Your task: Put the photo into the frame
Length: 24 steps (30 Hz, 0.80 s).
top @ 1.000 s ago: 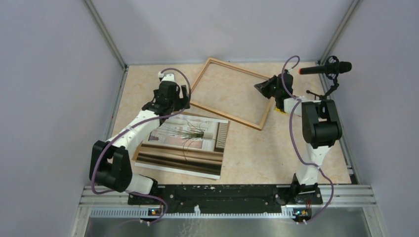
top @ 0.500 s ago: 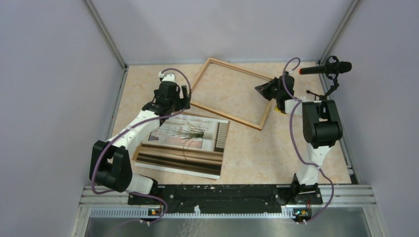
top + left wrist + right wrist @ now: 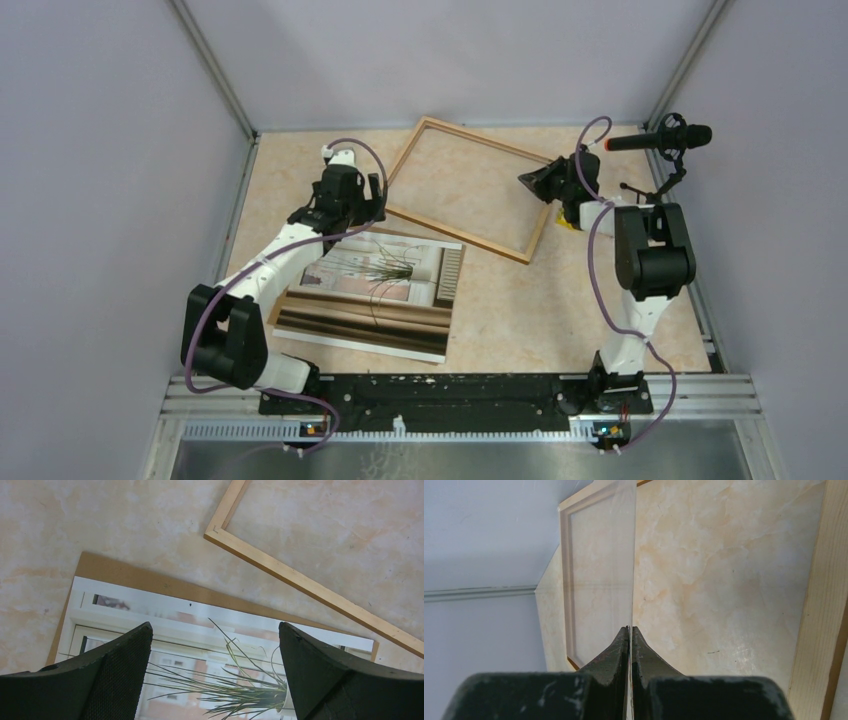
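White arms (image 3: 268,266) with black joints (image 3: 652,262), purple cables (image 3: 352,140), black textured fingers (image 3: 120,680).

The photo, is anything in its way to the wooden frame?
Only bare table lies between the photo and the frame. But the right gripper pinches what looks like a clear sheet at the frame's opening, which may be in the way.

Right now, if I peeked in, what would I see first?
Probably the big photo of grass, lying on a brown board at the near left, with the open left gripper over its far edge. Next, the empty wooden frame, lying slanted toward the back. The right gripper is pinched shut on what looks like a clear sheet, by the frame's right corner.
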Tool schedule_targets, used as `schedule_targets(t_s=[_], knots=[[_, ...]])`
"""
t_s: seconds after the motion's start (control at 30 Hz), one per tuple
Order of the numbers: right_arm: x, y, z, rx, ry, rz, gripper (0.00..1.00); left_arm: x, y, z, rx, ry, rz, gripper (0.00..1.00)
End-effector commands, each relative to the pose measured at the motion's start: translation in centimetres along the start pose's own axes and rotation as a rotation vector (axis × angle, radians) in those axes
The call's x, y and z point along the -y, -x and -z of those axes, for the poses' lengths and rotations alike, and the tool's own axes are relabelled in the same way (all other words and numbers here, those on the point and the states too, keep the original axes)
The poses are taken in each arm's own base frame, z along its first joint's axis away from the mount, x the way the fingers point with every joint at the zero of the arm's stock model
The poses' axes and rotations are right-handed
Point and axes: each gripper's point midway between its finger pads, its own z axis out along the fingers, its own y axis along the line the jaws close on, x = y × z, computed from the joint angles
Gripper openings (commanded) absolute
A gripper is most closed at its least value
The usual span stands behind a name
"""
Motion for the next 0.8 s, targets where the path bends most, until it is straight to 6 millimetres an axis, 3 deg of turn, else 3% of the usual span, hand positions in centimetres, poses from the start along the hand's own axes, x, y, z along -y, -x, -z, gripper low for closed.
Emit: schedule_targets(t_s=[0.0,0.77], knots=[[-2.6,1.71,1.29,0.041,0.07,0.042,0.0,0.43,1.85,0.81,0.07,-0.031,0.013,0.99],[-2.35,1.78,1.93,0.024,0.075,0.052,0.0,0.71,1.93,0.87,0.072,-0.045,0.011,0.99]])
